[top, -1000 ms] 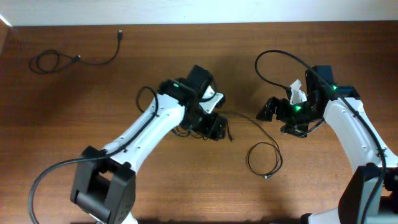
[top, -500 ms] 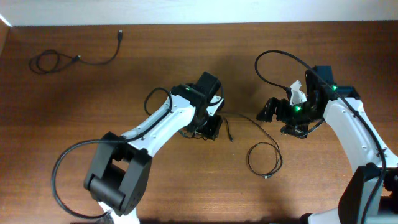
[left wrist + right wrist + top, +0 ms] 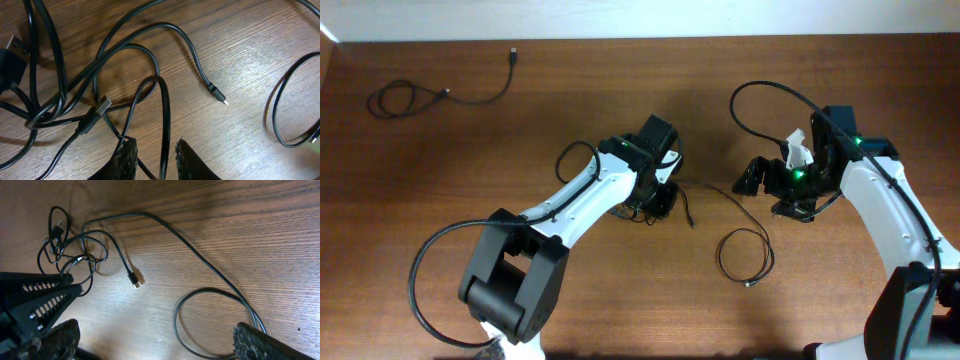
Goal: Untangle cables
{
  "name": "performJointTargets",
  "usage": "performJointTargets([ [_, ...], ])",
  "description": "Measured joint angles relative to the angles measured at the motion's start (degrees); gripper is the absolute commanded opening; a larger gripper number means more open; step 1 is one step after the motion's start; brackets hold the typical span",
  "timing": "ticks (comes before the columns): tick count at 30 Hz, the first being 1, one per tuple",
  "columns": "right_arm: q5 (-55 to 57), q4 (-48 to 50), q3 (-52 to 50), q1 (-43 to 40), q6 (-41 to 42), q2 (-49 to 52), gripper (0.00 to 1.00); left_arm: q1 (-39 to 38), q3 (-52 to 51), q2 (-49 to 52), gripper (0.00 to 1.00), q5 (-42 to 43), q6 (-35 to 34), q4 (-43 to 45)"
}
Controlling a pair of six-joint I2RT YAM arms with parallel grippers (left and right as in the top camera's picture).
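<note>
Though the worktop (image 3: 440,250) is broad, the cables (image 3: 59,102) lie knotted at its centre, clear of all edges. Left gripper (image 3: 154,146): jaws narrow, straddling one loop (image 3: 166,120), not clamping. Right gripper (image 3: 156,330): wide, empty. Risk: tugging cinches knot; USB plug (image 3: 101,107) snags.

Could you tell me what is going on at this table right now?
Two robot arms are working on a tangle of thin black cables on the table. The left gripper sits at the knot, jaws slightly apart with one strand between them. The right gripper hovers wide open above a loose loop trailing from the knot, holding nothing. The knot is not yet undone.
</note>
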Motion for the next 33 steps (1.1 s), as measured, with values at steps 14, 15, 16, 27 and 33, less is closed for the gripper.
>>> performJointTargets([
  [14,0.0,-0.1,0.0,0.0,0.0,0.0,0.98,0.0,0.5,0.1,0.00,2.4,-0.2,-0.4],
  [15,0.0,-0.2,0.0,0.0,0.0,0.0,0.99,0.0,1.1,0.1,0.00,3.8,-0.2,-0.5],
  [16,0.0,-0.2,0.0,0.0,0.0,0.0,0.98,0.0,1.8,-0.1,0.00,5.0,-0.1,-0.5],
  [27,0.0,-0.1,0.0,0.0,0.0,0.0,0.98,0.0,10.0,-21.7,0.00,12.3,1.6,0.5],
  [33,0.0,-0.2,0.0,0.0,0.0,0.0,0.98,0.0,10.0,-29.6,0.00,11.6,1.8,2.0],
])
